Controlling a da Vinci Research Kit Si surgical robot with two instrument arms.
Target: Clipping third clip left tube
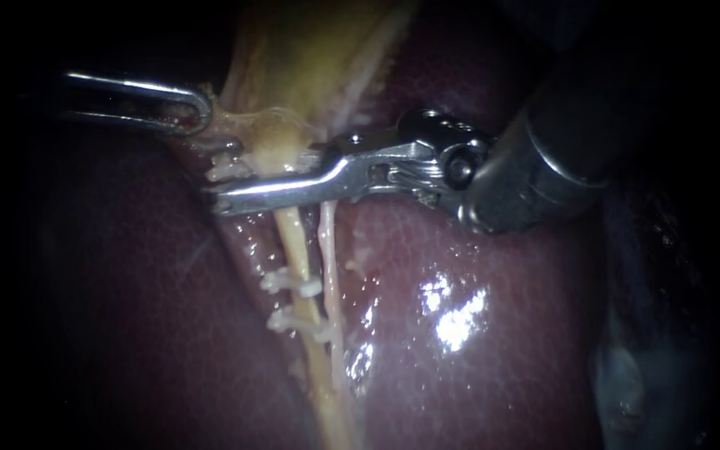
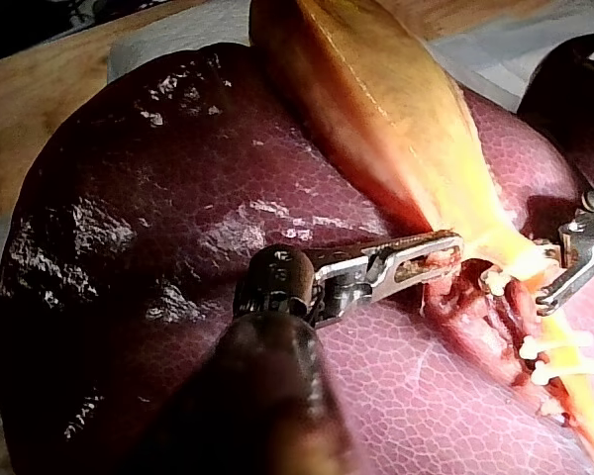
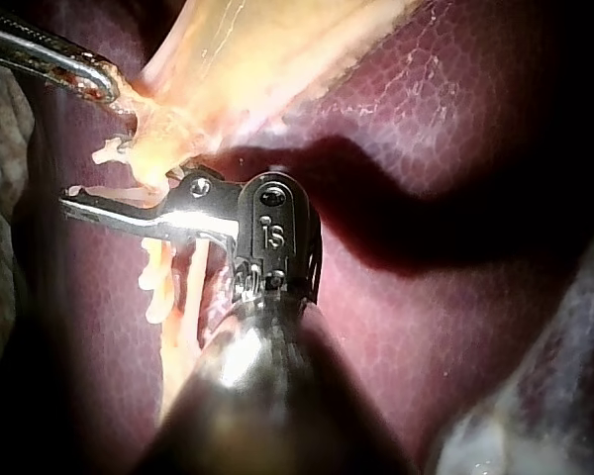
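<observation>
Since the right instrument [image 1: 239, 182], a thick dark shaft with a silver hinge and two long silver jaws, stands nearest the endoscope and carries the step, doing this well is mostly a matter of its squeeze: press evenly and fully, with the jaws square across the tube, and do not drag sideways, because the stretched tissue looks thin enough to tear. Those jaws are still parted around the left tube [image 1: 292, 237], a yellow cord of tissue, not yet squeezed shut on it; one jaw crosses in front of it and the other lies behind. The jaws sit high on the tube, just under the place where it widens into the neck above. Pale bits [image 1: 227, 165] show beside the jaw tips (I take them for the ends of the third clip, though I cannot be sure). Lower on the same tube, well apart from the jaws, sit two white clips [image 1: 292, 285] [image 1: 297, 323], one just beneath the other. Just beside it runs the right tube [image 1: 327, 250], a thinner whitish strand that also passes behind the front jaw, so I would check that it is not caught in the bite. Farther back, the left instrument [image 1: 200, 112], a slim steel shaft with looped jaws, is closed on the edge of the yellow-tan gallbladder [image 1: 310, 58], pulling it taut. Beneath everything lies the glossy dark red liver [image 1: 477, 275], and beyond it a strip of wooden tabletop [image 2: 20, 148].
</observation>
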